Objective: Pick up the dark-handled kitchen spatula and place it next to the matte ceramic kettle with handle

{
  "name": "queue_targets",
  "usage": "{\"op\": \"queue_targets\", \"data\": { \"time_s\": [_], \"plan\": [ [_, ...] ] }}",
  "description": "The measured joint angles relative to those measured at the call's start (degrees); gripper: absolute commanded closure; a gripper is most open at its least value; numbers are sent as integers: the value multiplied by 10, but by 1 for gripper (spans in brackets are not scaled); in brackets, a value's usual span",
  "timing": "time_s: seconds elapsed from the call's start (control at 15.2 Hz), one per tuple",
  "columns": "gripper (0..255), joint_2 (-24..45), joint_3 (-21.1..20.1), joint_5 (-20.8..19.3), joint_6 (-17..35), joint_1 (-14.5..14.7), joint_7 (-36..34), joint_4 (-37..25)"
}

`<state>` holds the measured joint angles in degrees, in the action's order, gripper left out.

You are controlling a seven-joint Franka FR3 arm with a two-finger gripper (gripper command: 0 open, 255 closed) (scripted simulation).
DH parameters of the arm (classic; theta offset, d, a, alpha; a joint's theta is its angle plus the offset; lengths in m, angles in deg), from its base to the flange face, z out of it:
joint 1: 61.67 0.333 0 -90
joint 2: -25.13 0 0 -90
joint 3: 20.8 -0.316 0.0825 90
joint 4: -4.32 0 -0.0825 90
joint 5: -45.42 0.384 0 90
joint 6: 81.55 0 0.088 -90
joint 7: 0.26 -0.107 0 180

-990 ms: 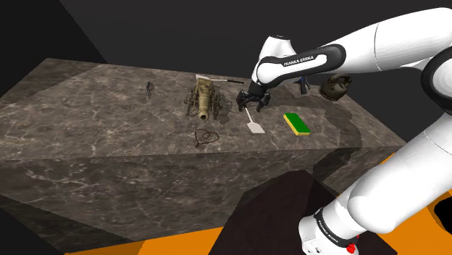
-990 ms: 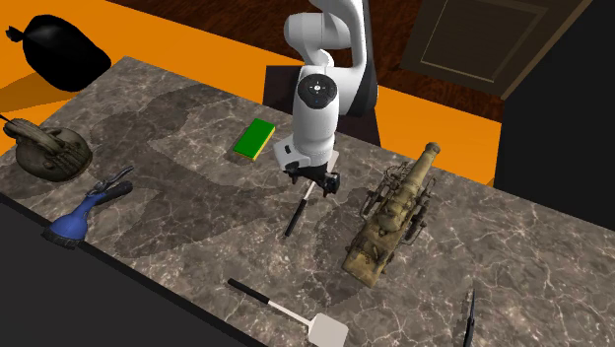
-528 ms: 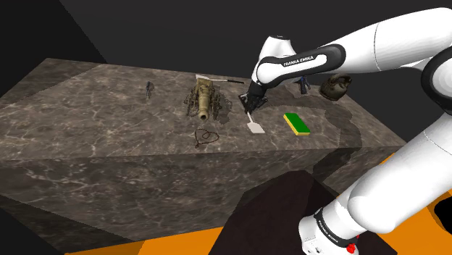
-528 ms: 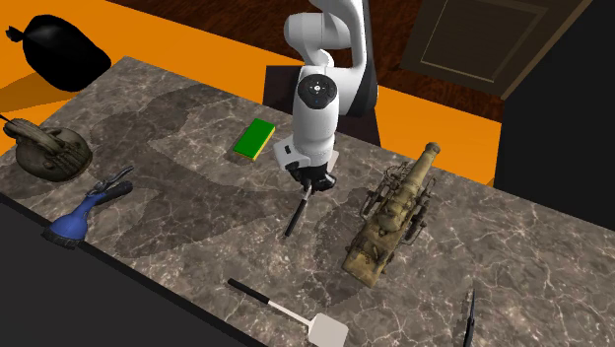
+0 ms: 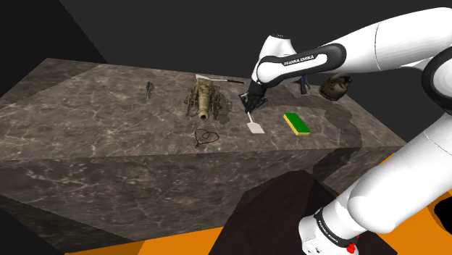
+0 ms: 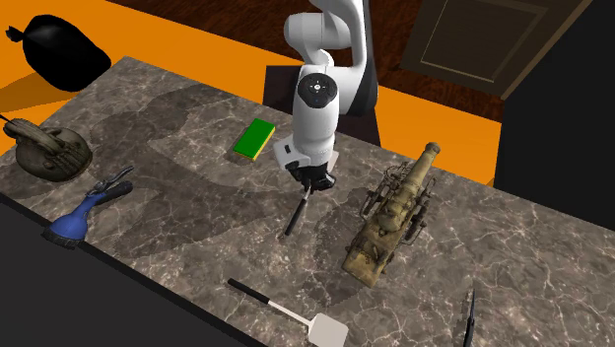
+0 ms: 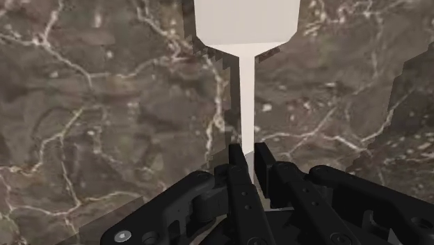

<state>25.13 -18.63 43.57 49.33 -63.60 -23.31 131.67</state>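
Marbled counter [image 5: 87, 123]; white-bladed, dark-handled spatula [image 7: 247, 24]

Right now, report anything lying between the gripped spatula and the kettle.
Nothing visible blocks the way. From the spatula to the kettle runs bare tabletop, with the green sponge on one side and the blue brush on the other.

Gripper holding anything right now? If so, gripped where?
Yes. The gripper is shut on the spatula, its fingers clasping the thin pale shaft between the white blade and the dark handle.
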Motion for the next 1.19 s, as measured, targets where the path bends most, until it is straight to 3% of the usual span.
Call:
{"op": "queue_targets", "data": {
  "time_s": [1.19],
  "plan": [
    [255,-52,-1,0,-131,1,2,-80]
  ]
}}
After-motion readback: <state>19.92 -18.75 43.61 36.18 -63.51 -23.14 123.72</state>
